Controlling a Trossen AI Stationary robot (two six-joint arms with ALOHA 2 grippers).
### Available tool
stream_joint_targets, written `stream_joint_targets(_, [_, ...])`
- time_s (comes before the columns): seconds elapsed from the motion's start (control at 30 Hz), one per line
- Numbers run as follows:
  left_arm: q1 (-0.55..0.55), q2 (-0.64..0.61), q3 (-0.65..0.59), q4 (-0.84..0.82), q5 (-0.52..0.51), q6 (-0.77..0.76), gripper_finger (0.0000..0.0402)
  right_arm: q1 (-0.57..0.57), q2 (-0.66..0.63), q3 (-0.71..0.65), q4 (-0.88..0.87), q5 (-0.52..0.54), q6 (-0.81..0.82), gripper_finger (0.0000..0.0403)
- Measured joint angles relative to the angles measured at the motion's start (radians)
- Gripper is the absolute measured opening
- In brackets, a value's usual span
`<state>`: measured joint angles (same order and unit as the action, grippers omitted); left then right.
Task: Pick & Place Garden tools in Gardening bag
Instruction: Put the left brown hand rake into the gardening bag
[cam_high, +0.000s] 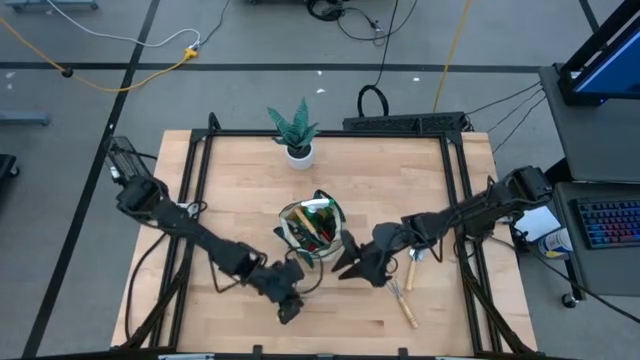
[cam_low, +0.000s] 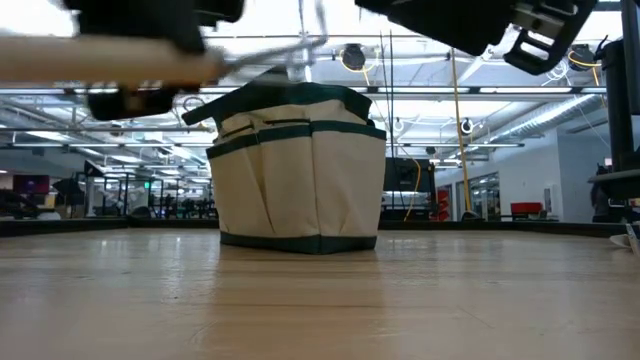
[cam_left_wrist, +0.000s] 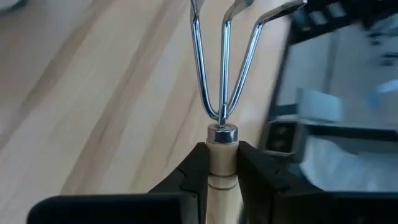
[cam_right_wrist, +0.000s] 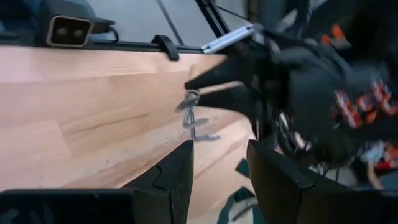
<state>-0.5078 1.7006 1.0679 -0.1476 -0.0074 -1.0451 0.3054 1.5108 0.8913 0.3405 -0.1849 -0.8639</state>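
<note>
While its fingers clamp the wooden handle, left gripper (cam_left_wrist: 222, 180): grasping the rake (cam_left_wrist: 224, 74) — tines forward, lifted off the table (cam_high: 240, 170), near the front edge.
Left arm: stretched low, diagonally toward the bag.
Right gripper (cam_right_wrist: 219, 171): fingers parted, holding nothing — just right of the bag.
Trowel (cam_high: 404, 300): lying beside the right gripper.
Bag (cam_high: 312, 230): upright, mid-table, tools inside.
Plant (cam_high: 294, 130): far edge.

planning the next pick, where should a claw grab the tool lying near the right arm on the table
Grip the wooden handle of the hand tool at mid-length, coming straight down from above. It lies flat and free on the table, angled slightly, so turn the fingers across the handle. The right claw is probably nearest.
</note>
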Motion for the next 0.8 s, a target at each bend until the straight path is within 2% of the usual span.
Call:
stream_joint_targets(0.13, [0.070, 0.000, 0.000, 0.091, 0.095, 0.057, 0.0066, 0.025, 0.000, 0.000, 0.000, 0.000, -0.049, 0.0144])
stream_joint_targets(0.4, [0.167, 0.000, 0.000, 0.204, 0.238, 0.070, 0.0066, 0.050, 0.000, 0.000, 0.000, 0.007, -0.018, 0.0144])
stream_joint_targets(0.5, [0.180, 0.000, 0.000, 0.208, 0.266, 0.069, 0.0067, 0.050, 0.000, 0.000, 0.000, 0.008, -0.020, 0.0144])
stream_joint_targets(0.67, [0.190, -0.001, 0.001, 0.204, 0.293, 0.083, 0.0067, 0.051, 0.001, 0.000, -0.002, 0.113, -0.064, 0.0144])
stream_joint_targets(0.8, [0.195, -0.001, 0.001, 0.220, 0.294, 0.119, 0.0067, 0.050, 0.001, 0.000, -0.003, 0.133, -0.069, 0.0144])
